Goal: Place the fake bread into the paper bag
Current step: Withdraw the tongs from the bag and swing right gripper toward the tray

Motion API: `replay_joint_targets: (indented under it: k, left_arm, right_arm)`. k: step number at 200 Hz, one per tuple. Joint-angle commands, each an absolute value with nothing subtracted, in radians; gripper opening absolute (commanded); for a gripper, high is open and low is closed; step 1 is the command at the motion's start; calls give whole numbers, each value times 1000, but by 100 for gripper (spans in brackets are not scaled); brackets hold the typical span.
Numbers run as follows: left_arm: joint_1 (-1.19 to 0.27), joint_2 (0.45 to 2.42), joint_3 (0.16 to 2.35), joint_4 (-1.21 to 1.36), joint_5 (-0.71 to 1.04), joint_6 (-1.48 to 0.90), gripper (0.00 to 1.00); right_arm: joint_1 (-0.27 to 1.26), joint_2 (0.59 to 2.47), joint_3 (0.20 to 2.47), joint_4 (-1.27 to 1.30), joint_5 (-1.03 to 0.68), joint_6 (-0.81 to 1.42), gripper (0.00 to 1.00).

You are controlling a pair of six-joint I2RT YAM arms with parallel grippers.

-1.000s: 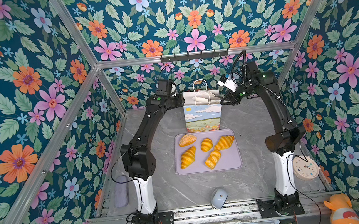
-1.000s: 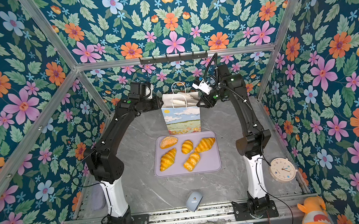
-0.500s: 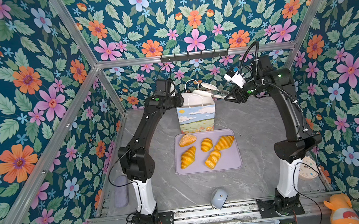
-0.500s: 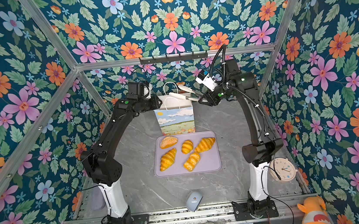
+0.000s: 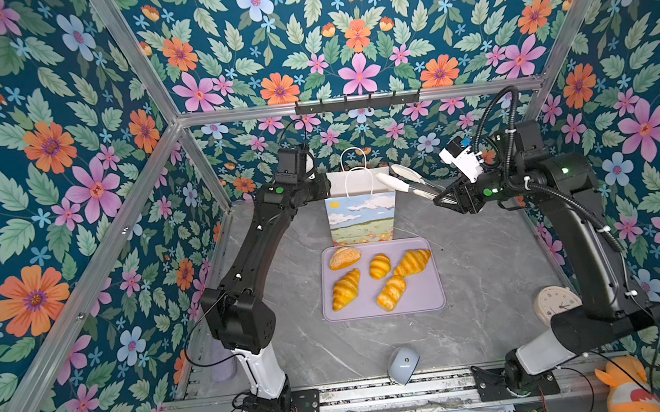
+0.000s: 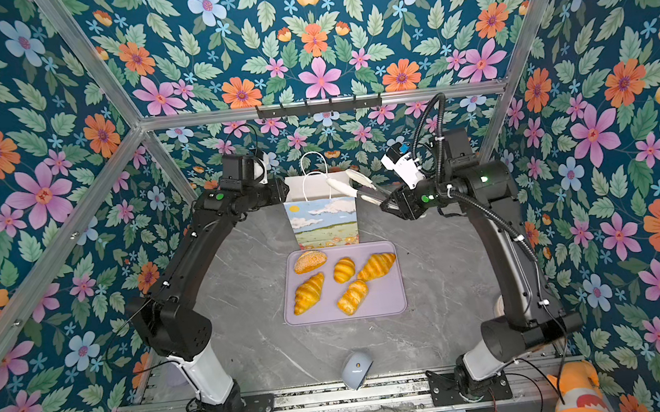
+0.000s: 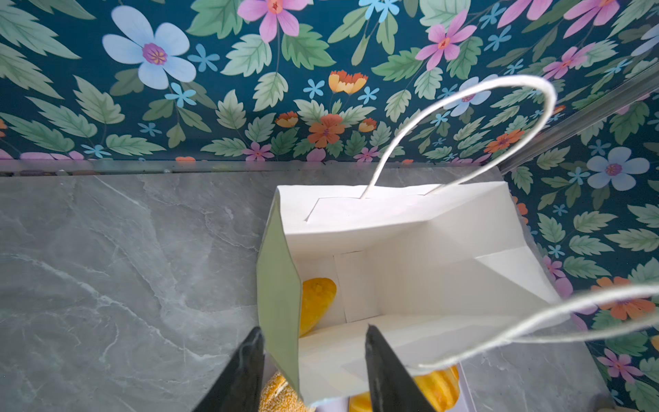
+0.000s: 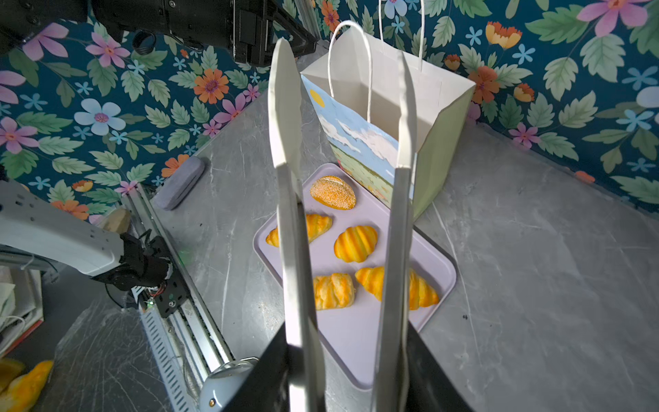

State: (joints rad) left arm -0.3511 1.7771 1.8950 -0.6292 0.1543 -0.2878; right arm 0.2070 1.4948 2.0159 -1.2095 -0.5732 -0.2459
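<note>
Bread (image 5: pixel 379 265) lies mostly on a lilac tray (image 5: pixel 421 297) mid-table, just beyond a grey mouse (image 5: pixel 404 368) by the front rail. Five glossy pieces sit there, with a seeded bun (image 5: pixel 344 257) at the tray's far left corner. Just behind the tray stands the bag (image 5: pixel 362 220), upright with its mouth open. The left wrist view shows a sixth piece (image 7: pixel 317 303) on the bag's floor, against its green side wall. The left gripper (image 7: pixel 313 330) straddles the bag's near left top corner. Its jaws are apart, one finger outside the side wall and the other well clear of it across the corner. The right gripper (image 5: pixel 446 199), right of the bag and above the table, is clamped on tongs (image 5: pixel 405 184). Their white tips stand spread near the bag's right top edge.
</note>
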Motion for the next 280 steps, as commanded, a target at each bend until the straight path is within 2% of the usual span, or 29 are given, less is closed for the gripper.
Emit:
replay_joint_targets:
  k: [1,65,101,154,280]
  left_arm:
    - [-350,1727,1851,-587,121,-273,48]
    - [-350,1579,1634,-529,82,-266,49]
    - [-350,1534,1536,-516,64,-261,49]
    - [-350,1513,1457,-502,58,-262,49]
    - [-350,1511,1406,-463,86,-263,49]
  right_arm:
    - [217,1430,1924,-1145,-540,-100,43]
    - [306,1215,1655,-1167,-363,159,41]
    - [362,1170,1558,-1272,-254,249,41]
    - [370,1113,1343,-1226,-256,354,41]
    - [479,1216,1281,-1181,-140,594,46]
